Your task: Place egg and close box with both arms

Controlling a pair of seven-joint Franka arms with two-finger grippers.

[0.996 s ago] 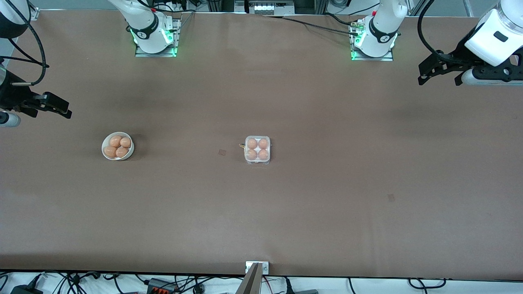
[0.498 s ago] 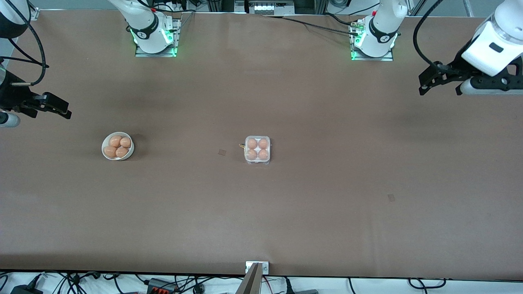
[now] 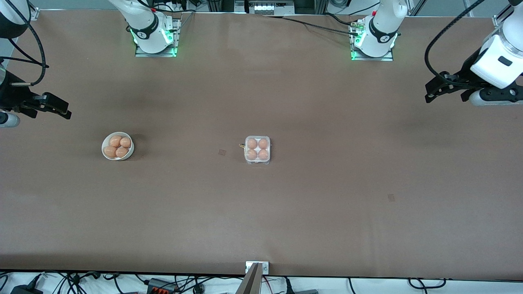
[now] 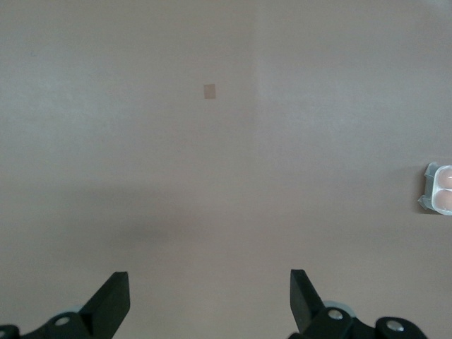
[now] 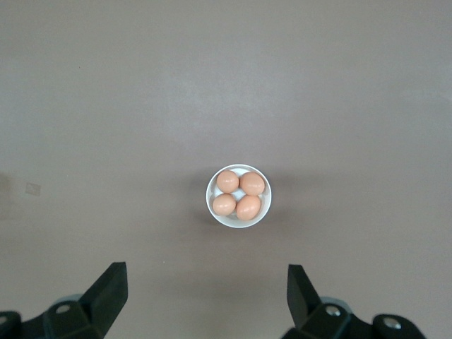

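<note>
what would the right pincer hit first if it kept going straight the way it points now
Probably bare table. The open right pincer aims down at the brown surface, with the white bowl of eggs lying ahead of its fingertips rather than between them. Depth is unclear, so the bowl might come first.

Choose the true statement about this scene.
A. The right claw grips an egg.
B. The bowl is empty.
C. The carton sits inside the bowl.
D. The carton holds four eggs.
D: in the front view the box has an egg in each of its four cells.
</note>
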